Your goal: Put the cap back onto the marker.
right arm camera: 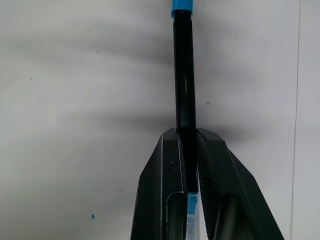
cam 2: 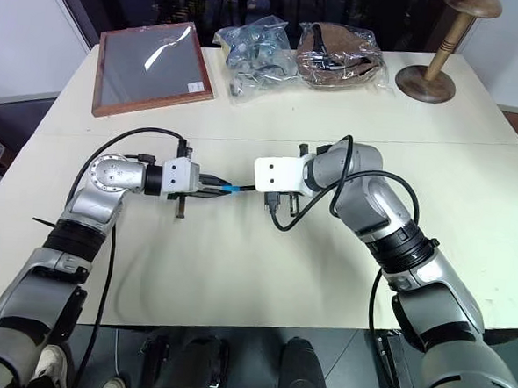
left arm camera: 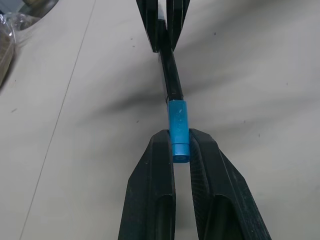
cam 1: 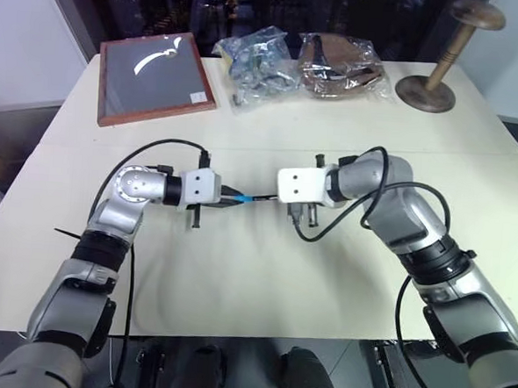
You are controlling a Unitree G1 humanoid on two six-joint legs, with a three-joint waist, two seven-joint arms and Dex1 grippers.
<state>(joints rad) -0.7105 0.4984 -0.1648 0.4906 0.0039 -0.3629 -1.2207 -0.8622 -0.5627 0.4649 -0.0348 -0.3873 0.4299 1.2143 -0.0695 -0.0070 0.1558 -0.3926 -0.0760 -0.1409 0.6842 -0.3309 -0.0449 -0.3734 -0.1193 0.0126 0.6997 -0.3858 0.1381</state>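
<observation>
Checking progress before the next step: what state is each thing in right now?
cap: seated on the marker's end, pinched by the left pincer.
marker: held level above the table, spanning both pincers.
left pincer: shut on the cap.
right pincer: shut on the marker.

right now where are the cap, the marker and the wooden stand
cap (left arm camera: 178,131), left wrist view, middle of its blue tube
marker (right arm camera: 184,70), right wrist view, black barrel
wooden stand (cam 1: 426,92), left eye view, round base
</observation>
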